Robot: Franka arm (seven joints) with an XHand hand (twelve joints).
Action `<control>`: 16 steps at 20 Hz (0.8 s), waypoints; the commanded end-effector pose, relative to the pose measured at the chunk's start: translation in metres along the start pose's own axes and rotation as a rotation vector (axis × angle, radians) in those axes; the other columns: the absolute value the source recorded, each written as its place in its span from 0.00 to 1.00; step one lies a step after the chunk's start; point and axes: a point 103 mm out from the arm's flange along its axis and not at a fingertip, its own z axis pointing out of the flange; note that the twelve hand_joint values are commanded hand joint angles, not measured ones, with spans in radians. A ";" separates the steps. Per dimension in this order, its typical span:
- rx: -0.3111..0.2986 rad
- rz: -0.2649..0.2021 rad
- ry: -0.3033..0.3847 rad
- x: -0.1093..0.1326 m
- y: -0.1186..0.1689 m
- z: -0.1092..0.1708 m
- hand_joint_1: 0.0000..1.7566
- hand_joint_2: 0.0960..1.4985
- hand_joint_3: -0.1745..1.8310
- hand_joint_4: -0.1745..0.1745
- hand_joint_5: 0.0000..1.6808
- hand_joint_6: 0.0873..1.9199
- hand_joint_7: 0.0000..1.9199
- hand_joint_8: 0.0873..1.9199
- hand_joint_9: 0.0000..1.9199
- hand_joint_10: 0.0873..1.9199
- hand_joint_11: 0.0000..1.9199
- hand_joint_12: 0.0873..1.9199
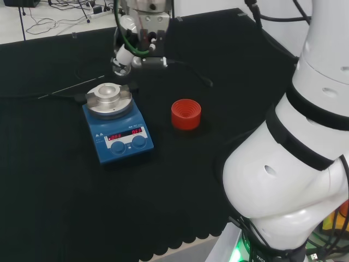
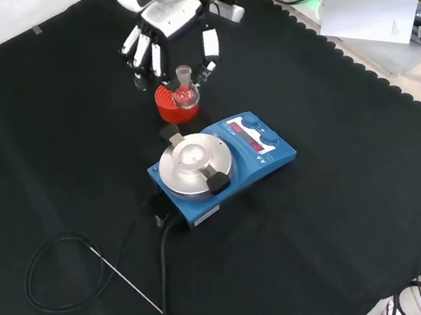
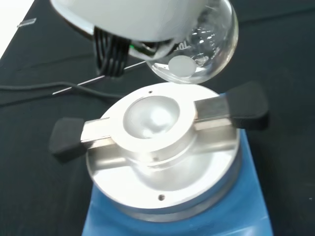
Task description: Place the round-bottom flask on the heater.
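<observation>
I see the robot hand (image 2: 168, 28) with fingers curled round the round-bottom flask (image 2: 185, 90) | flask hangs in the air just above the heater (image 2: 220, 164) bowl (image 3: 151, 117), not touching | red stand (image 1: 186, 113) sits bare | I think lowering comes next.

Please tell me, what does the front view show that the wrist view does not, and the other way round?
Front view: the hand closed round the round-bottom flask, a red ribbed stand seen behind it, the knobs on the heater, and a cable on the cloth. Wrist view: the bowl-shaped recess in the heater's metal top, with the flask's round bottom above its edge, apart from it. Both: flask and heater, the flask not yet set down.
</observation>
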 end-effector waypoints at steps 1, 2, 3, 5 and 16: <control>0.087 -0.080 -0.065 0.059 0.022 0.027 0.64 0.36 0.52 0.92 0.70 0.46 0.25 0.32 0.38 0.26 0.17 0.69; 0.093 -0.086 -0.069 0.062 0.024 0.030 0.64 0.36 0.52 0.92 0.70 0.46 0.25 0.32 0.38 0.26 0.17 0.69; 0.098 -0.091 -0.072 0.065 0.026 0.033 0.64 0.36 0.52 0.92 0.70 0.46 0.25 0.32 0.38 0.26 0.17 0.69; 0.105 -0.099 -0.076 0.070 0.030 0.038 0.64 0.36 0.52 0.93 0.70 0.46 0.25 0.32 0.38 0.26 0.17 0.69; 0.125 -0.089 -0.099 0.058 0.043 0.047 0.64 0.35 0.52 0.95 0.71 0.46 0.25 0.32 0.38 0.26 0.17 0.69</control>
